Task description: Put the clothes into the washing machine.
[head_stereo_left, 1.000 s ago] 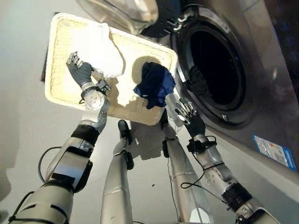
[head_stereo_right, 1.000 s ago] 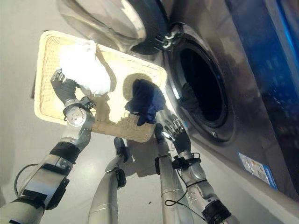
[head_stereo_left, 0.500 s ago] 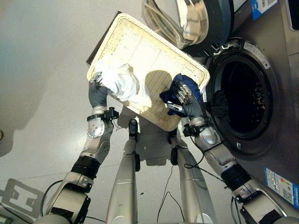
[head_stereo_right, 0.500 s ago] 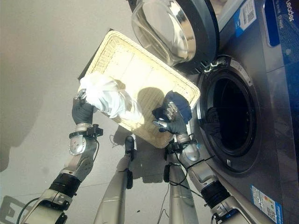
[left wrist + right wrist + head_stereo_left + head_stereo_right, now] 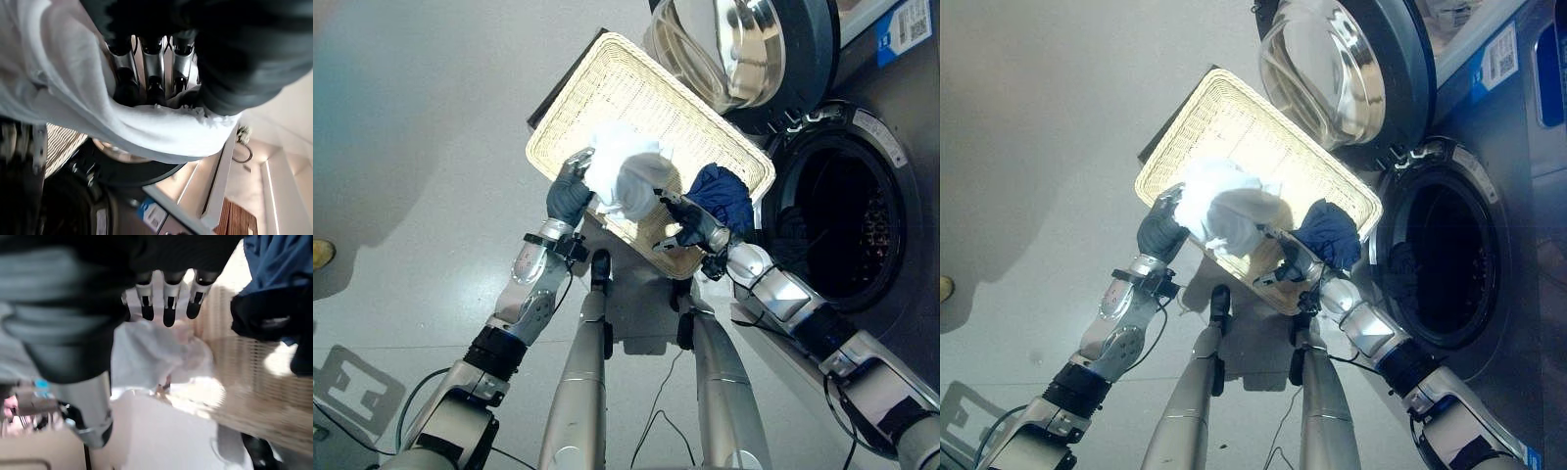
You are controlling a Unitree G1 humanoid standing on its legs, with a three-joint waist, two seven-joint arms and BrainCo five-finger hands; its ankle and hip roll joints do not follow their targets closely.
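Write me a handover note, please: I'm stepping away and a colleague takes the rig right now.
Left hand: shut on the white garment, bunched and held above the wicker basket.
Right hand: open, fingers straight and reaching toward the white garment, holding nothing.
Dark blue garment: at the basket's corner nearest the washing machine drum, not in either hand.
Washer door: swung open. Some dark cloth already shows inside the drum.
Done: white garment picked up.
Left: get the white garment into the drum, then the dark blue one.
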